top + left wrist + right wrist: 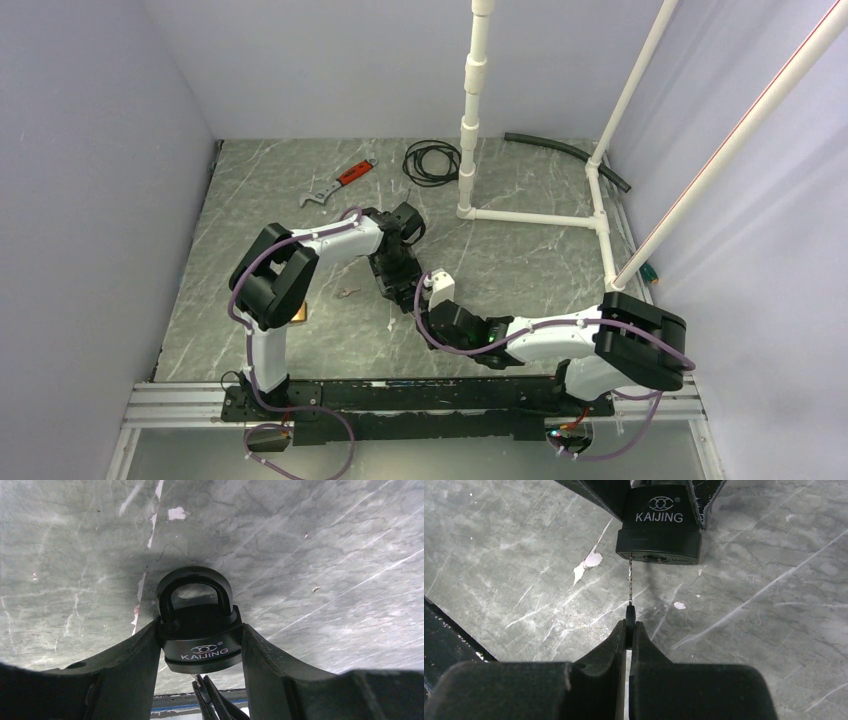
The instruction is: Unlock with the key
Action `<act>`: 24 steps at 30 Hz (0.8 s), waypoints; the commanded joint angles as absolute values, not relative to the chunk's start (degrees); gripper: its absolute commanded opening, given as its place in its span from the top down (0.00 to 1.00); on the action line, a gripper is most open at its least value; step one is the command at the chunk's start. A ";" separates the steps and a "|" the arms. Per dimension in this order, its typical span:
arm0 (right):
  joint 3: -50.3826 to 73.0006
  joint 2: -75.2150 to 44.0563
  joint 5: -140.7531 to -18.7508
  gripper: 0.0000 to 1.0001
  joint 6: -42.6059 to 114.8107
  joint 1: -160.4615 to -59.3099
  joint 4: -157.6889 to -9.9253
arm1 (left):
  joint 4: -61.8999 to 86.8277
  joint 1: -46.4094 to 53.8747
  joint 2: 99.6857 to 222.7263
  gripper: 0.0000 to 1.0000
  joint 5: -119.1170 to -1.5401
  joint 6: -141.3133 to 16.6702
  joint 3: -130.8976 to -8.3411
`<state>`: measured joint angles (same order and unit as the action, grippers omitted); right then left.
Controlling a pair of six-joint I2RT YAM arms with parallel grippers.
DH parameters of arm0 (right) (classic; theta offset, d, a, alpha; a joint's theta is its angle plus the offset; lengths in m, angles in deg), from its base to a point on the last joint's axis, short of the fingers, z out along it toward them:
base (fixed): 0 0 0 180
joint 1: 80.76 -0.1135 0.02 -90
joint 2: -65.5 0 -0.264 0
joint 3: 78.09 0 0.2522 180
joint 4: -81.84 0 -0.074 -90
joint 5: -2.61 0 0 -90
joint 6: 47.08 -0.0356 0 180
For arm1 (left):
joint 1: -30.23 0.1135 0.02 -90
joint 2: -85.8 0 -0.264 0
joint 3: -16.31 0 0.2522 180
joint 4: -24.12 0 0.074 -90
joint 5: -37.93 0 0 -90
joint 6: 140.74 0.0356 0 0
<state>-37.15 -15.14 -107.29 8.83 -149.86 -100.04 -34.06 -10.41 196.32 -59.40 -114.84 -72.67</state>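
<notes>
A black KAIJING padlock (202,647) is held off the table between the fingers of my left gripper (200,630), shackle pointing up toward that camera. In the right wrist view the padlock (659,530) hangs at the top with its keyhole (656,558) facing me. My right gripper (629,626) is shut on the dark head of a thin key (630,580). The key's blade points up and its tip meets the lock's underside at the left edge, left of the keyhole. From above, both grippers (398,272) (432,290) meet at mid-table.
A red-handled wrench (338,182) and a black cable coil (432,160) lie at the back. A white pipe frame (530,217) stands back right, with a black hose (565,150) behind it. A small metal piece (347,293) lies left of the grippers.
</notes>
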 commanded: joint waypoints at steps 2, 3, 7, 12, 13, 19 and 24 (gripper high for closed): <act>-34.63 -15.02 -111.25 1.00 9.04 -149.84 -99.34 | -33.16 -10.37 195.48 1.00 -60.75 -114.29 -72.11; -34.74 -14.88 -111.29 1.00 9.01 -149.83 -99.27 | -33.08 -10.37 195.45 1.00 -60.83 -114.22 -72.10; -34.99 -14.49 -112.35 1.00 8.98 -149.84 -98.70 | -33.14 -10.35 195.30 1.00 -60.86 -114.11 -71.98; -34.98 -14.31 -113.24 1.00 9.10 -149.84 -98.35 | -32.97 -10.37 195.20 1.00 -60.94 -114.11 -71.83; -34.93 -14.23 -113.43 1.00 9.19 -149.80 -98.30 | -33.04 -10.30 195.22 1.00 -60.99 -114.05 -71.84; -34.30 -14.13 -114.44 1.00 9.17 -149.67 -97.60 | -32.89 -10.37 194.92 1.00 -61.03 -113.96 -71.59; -34.30 -13.58 -116.18 1.00 7.74 -149.53 -95.04 | -33.16 -10.37 194.69 1.00 -60.77 -113.86 -71.69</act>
